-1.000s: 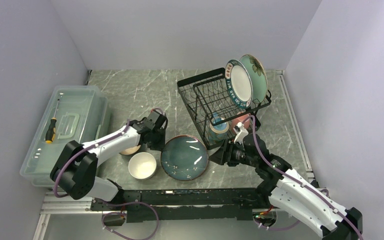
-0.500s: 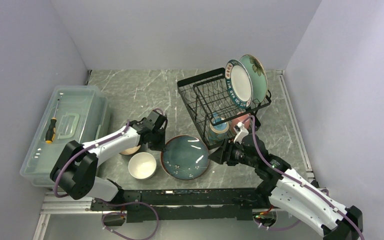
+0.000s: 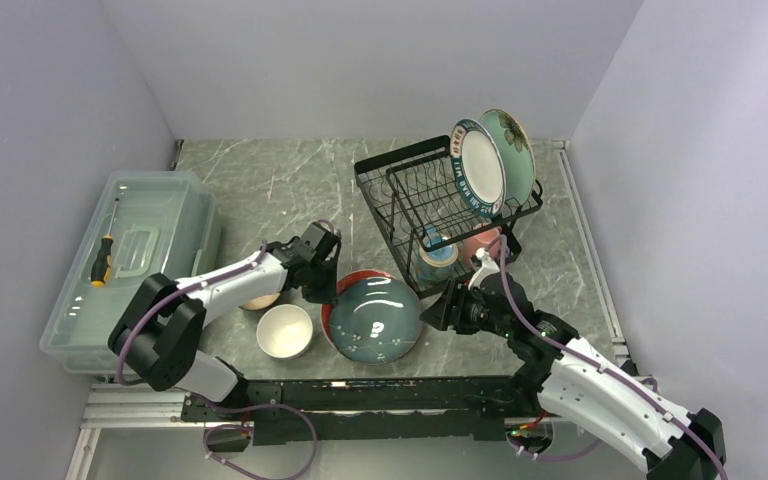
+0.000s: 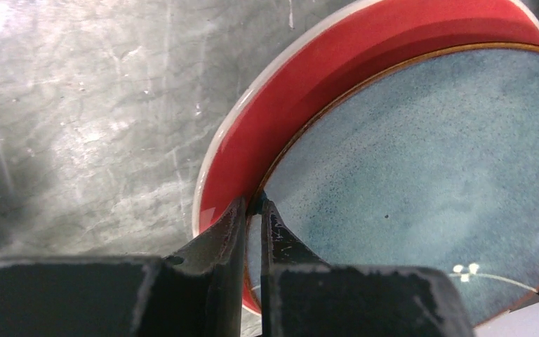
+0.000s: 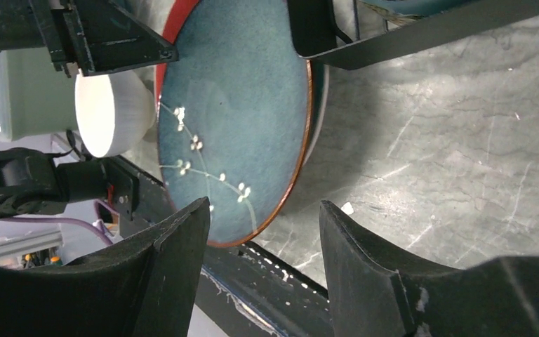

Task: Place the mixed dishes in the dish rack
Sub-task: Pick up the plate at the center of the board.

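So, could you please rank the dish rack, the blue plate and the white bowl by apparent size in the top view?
1. dish rack, clearly largest
2. blue plate, tilted, so somewhat foreshortened
3. white bowl, smallest

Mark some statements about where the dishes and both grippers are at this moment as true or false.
1. The left gripper is shut on the rim of the blue plate. True.
2. The blue plate lies directly on the table. False: a red plate is underneath it.
3. Two plates stand upright in the dish rack: the white plate with lettered rim and the mint-green plate. True.
4. The right gripper is clamped on the white bowl. False: it is open beside the blue plate, and the bowl sits alone on the table.
5. The screwdriver lies in the dish rack. False: it is at the clear plastic box.
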### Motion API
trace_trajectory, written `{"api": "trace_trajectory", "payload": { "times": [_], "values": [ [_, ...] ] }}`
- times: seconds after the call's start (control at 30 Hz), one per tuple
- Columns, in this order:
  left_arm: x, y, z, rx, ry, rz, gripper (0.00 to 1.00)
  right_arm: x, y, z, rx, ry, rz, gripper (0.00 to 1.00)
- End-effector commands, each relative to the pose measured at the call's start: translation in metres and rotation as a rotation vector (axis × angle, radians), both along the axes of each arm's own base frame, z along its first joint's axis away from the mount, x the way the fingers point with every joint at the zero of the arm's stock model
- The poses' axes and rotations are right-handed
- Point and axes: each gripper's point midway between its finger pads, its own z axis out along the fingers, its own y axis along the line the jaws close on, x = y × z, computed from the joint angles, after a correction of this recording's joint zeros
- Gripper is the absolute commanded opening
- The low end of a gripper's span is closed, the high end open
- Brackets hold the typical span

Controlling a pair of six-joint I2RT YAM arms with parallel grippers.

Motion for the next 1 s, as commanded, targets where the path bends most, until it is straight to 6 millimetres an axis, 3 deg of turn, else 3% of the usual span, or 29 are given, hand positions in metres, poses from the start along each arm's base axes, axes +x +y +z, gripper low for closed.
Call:
{"api": "trace_trajectory", "payload": {
  "times": [0.0,0.43,0.97],
  "values": [
    [-0.008,-0.018,-0.009,-0.044,0.037,-0.025,0.02,0.003,0.000,-0.007,-0.007,0.008,-0.024,0.61],
    [-0.016,-0.032,-0.014,-0.048,0.051,-0.055,0.00,-0.002,0.017,-0.025,0.053,0.090,-0.006,0.63],
    [-0.022,-0.042,-0.012,-0.078,0.053,-0.066,0.00,-0.007,0.035,-0.031,0.175,0.173,-0.034,0.61]
  ]
}}
